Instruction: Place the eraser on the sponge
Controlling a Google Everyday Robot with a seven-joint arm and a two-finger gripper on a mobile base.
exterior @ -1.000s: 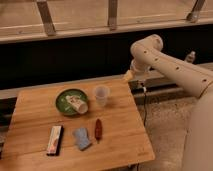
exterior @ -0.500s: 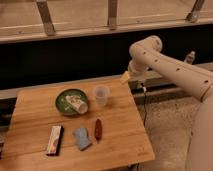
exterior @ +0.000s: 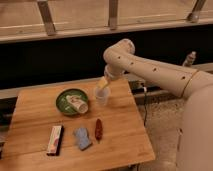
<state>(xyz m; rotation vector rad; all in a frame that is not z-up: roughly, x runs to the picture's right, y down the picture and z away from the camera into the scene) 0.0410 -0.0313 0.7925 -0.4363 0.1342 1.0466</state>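
Toward the lower left of the frame, the eraser [exterior: 55, 139] is lying flat on the wooden table [exterior: 35, 120], well apart from the gripper [exterior: 102, 84], which is hanging up near the middle of the picture. The gripper is sitting just above a clear cup [exterior: 102, 96] at the table's far edge. It is gripping neither the eraser nor the sponge, and whether it is open or closed cannot be told from this angle.

The eraser's long axis is running nearly bottom to top in the frame, with its upper end leaning slightly to the right. It is showing a pale white-and-orange top face with dark sides, a long, flat, hard-edged block.

Just to its right, apart from it by a thin strip of wood, the sponge [exterior: 82, 138] is resting as a small, soft-looking, light-blue pad, shorter than the eraser and tilting the other way. Further right, a dark red oblong thing [exterior: 98, 129] is lying close beside the sponge.

Above these, left of the cup, a round green plate [exterior: 62, 105] is carrying what is possibly a rolled pale object [exterior: 77, 103], though its form is hard to make out. The white arm [exterior: 150, 70] is reaching in from the right side of the frame, bending down at its rounded elbow.
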